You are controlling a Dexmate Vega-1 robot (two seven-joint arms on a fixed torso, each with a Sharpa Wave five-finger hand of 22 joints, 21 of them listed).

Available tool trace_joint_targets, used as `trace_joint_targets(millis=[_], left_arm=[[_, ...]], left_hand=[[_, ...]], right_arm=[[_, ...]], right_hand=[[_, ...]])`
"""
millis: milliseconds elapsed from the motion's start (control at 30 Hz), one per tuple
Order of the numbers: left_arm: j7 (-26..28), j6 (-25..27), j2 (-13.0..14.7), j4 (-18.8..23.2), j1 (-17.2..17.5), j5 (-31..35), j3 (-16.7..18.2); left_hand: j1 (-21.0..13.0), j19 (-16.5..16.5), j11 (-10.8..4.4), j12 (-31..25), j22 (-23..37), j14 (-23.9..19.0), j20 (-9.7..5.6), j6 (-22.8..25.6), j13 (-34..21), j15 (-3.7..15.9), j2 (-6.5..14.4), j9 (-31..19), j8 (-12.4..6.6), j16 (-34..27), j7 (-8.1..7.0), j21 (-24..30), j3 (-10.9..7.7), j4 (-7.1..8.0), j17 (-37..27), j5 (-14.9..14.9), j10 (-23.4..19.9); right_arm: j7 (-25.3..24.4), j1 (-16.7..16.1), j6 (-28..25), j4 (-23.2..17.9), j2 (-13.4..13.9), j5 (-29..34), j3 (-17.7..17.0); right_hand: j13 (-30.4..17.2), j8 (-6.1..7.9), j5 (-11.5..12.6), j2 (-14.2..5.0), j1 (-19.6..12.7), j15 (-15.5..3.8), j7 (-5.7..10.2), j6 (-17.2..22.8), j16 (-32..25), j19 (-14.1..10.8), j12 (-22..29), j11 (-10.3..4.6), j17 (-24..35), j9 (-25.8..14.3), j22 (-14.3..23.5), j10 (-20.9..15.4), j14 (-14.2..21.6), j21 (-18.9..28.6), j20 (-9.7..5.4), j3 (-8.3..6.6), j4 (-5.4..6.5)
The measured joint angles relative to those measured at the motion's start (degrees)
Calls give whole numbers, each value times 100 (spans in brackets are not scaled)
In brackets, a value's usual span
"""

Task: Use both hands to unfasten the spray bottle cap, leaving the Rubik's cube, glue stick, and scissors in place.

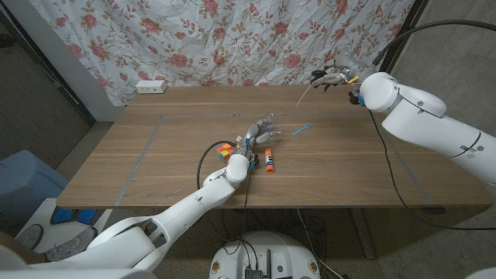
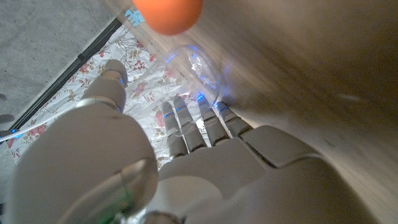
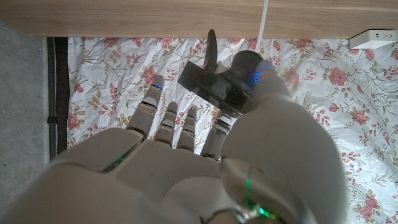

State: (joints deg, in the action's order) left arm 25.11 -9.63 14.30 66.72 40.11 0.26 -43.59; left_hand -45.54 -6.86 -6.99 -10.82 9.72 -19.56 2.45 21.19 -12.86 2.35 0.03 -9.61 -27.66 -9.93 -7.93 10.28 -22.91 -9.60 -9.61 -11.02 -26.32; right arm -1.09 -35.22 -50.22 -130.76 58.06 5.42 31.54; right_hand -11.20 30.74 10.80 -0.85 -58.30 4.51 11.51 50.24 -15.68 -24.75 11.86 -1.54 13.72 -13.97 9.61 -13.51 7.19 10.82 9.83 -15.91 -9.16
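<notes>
The left hand (image 1: 260, 130) lies at mid-counter with its fingers wrapped around the clear bottle body (image 2: 186, 65), which lies low on the counter (image 1: 155, 167). This grip appears intended to anchor the body while the other hand works the head. Just left of the wrist sits the Rubik's cube (image 1: 225, 151); just right of it lies the glue stick (image 1: 269, 162), orange cap toward the robot. The light-blue scissors (image 1: 301, 130) rest slightly farther right, apart from both hands. All three bystander items lie close to the bottle, so any reseating of the left hand risks nudging them.

The right hand (image 1: 335, 75) is raised above the far right of the counter and holds the black spray cap (image 3: 214, 81). Its thin white dip tube (image 1: 304, 94) hangs free below, well apart from the bottle. Judged from this separation, the cap is already off.

The counter is a brown wooden top marked with pale tape lines. Behind it hangs a white curtain with red roses (image 1: 232, 39), and a white power strip (image 1: 151, 87) sits at the far edge. A dark cable (image 1: 395, 167) trails off the near right edge.
</notes>
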Motion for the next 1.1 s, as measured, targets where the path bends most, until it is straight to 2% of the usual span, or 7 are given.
trace_joint_targets(millis=[167,300,467,633,833,1000,1100], left_arm=[[-65,-5,5,-11,1,-52,4],[-95,-22,6,-33,0,-77,6],[-147,-75,6,-73,-11,-113,8],[-188,-126,1,-117,-30,-140,10],[-237,-199,-9,-176,-46,-175,16],[-275,-258,-8,-202,-48,-201,26],[-293,-275,5,-200,-46,-208,32]], left_hand=[[15,11,280,0,0,81,-11,-81,97,-3,16,-12,203,0,-81,-1,0,0,0,0,156],[82,39,385,0,5,164,-18,-112,140,4,83,-15,333,0,-112,-1,1,-1,0,0,261],[82,49,533,0,10,287,12,-143,191,-179,84,-15,531,0,-143,-1,0,-1,11,0,347],[134,48,570,0,-13,328,14,-143,195,-287,137,-14,621,0,-143,-1,7,-8,29,-1,384],[156,49,774,0,-15,369,18,-164,222,-460,160,-14,773,0,-163,-1,7,-8,28,-1,444],[162,86,866,2,-15,461,55,-183,232,-513,167,-14,895,-1,-183,-1,7,-8,28,-4,547],[162,89,842,23,-17,564,58,-225,248,-479,167,-14,984,19,-224,-1,7,-9,28,-4,659]], right_arm=[[-3,18,27,19,-9,-16,16],[-4,29,46,34,-15,-24,23],[-4,57,78,75,-35,-31,42],[-3,87,105,117,-58,-33,67],[16,113,125,151,-75,-34,89],[30,142,130,175,-98,-33,111],[37,152,130,184,-110,-33,123]], right_hand=[[0,0,0,0,1,0,0,0,0,0,0,21,0,4,0,-21,0,0,0,0,0],[0,0,0,0,2,0,0,0,0,0,0,21,0,30,0,-21,0,0,0,0,0],[0,-1,28,-1,3,0,0,0,0,0,0,21,-1,35,0,-21,0,0,0,0,0],[0,-2,28,-17,19,0,0,0,0,0,0,-2,-1,35,0,-44,0,0,0,1,-1],[0,-2,28,-17,19,0,0,0,0,0,0,-11,-1,34,0,-52,0,0,0,1,-1],[0,1,28,-38,42,0,1,-1,0,0,0,-11,-1,34,0,-52,0,0,0,1,-1],[0,2,28,-38,42,0,2,-2,0,0,1,-11,-1,34,0,-52,0,0,0,1,-1]])
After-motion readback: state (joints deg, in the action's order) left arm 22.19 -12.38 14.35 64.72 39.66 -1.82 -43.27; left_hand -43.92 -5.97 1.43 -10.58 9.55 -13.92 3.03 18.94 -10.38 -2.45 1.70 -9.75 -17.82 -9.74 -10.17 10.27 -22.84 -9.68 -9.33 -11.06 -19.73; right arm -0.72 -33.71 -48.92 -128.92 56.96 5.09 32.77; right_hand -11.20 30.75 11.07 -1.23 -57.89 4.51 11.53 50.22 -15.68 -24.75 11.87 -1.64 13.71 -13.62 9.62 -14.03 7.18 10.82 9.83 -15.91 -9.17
